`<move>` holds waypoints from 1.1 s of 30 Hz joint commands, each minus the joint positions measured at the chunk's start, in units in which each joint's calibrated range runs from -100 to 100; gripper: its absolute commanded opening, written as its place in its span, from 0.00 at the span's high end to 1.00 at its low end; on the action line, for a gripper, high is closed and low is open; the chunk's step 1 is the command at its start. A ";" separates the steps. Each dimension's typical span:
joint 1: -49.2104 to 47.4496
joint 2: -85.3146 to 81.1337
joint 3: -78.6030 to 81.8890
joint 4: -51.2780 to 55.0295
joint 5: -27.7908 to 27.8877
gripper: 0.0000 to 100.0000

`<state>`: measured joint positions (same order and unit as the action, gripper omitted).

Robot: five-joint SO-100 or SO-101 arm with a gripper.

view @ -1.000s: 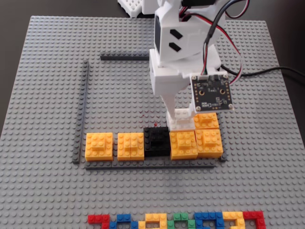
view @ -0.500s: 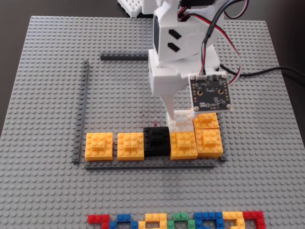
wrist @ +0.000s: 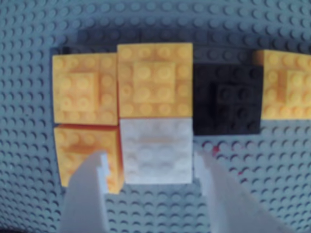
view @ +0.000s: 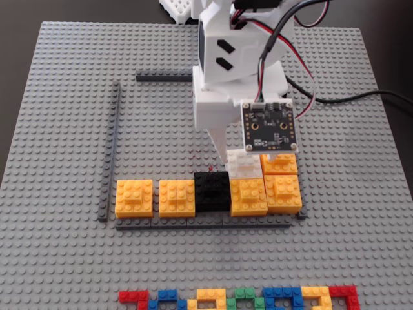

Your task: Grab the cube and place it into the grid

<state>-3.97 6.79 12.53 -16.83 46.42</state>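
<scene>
I find the gripper (wrist: 150, 194) with jaws spread, straddling the cube (wrist: 156, 150) without visibly clamping it. The cube sits inside the grid (view: 118, 148), flush against a yellow block (wrist: 154, 80) and diagonal to the black block (wrist: 227, 99). Risk: one finger (wrist: 87, 194) overlaps another yellow block (wrist: 87, 155), so withdrawing could snag or dislodge it.

In the fixed view the white arm's gripper (view: 235, 160) reaches down onto the white cube (view: 246, 164), which sits inside the grid (view: 111, 152) behind a row of yellow blocks (view: 134, 197) and one black block (view: 212, 192), with multicoloured bricks (view: 239, 300) at the baseplate's near edge.
</scene>
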 commanded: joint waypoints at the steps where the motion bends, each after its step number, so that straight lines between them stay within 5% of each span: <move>1: -0.34 -3.86 -0.80 -0.86 -0.20 0.79; 33: 0.99 -17.71 -1.07 3.15 -1.27 0.80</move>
<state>-3.39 -1.87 12.89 -15.26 45.64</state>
